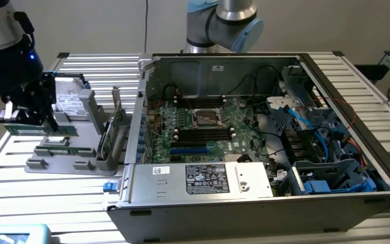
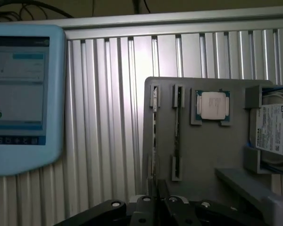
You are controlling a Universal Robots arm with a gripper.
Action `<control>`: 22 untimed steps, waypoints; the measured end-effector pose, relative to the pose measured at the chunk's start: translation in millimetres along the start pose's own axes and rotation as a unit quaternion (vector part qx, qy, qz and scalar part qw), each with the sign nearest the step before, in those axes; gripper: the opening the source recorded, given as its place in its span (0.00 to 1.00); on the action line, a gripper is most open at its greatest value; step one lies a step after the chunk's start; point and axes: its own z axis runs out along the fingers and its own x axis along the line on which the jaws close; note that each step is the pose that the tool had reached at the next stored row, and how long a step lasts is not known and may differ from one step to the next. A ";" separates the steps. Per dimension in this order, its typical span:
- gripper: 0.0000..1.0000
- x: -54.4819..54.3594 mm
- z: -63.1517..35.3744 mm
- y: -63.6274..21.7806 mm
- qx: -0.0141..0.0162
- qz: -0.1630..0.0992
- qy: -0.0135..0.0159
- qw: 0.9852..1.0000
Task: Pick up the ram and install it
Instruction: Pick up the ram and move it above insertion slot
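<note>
Closest to the wrist lens: black two-finger gripper [image 2: 154, 200], pressed together on the top edge of the long, thin green ram stick [image 2: 153, 136], seen edge-on between the fingertips. Beneath, a flat grey plastic parts tray [image 2: 203, 155] on the ribbed aluminium table [image 2: 108, 117], holding a square silver-lidded processor [image 2: 213, 104] in its own pocket and a silver boxy hard drive [image 2: 276, 129] at one end. Well apart from the tray, a light-blue framed tablet screen [image 2: 26, 94]. In the exterior view, gripper at the left, ram pinched lengthwise over the tray; hard to tell whether clear of its slot. Second green stick [image 1: 63, 151] lodged in the tray, farther from that camera. At the exterior view's right, open dark-grey computer case [image 1: 249, 208], green motherboard [image 1: 208, 127] exposed.
</note>
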 end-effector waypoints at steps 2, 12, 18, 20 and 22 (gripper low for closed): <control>0.13 1.8 -9.2 -7.0 0.000 0.000 0.000 1.000; 0.13 11.6 -55.2 -42.3 -0.001 0.000 -0.001 1.000; 0.13 17.2 -82.9 -64.6 -0.002 0.000 -0.001 1.000; 0.13 18.7 -92.0 -72.5 -0.003 0.000 -0.002 1.000; 0.13 20.1 -101.6 -80.9 -0.003 0.000 -0.002 1.000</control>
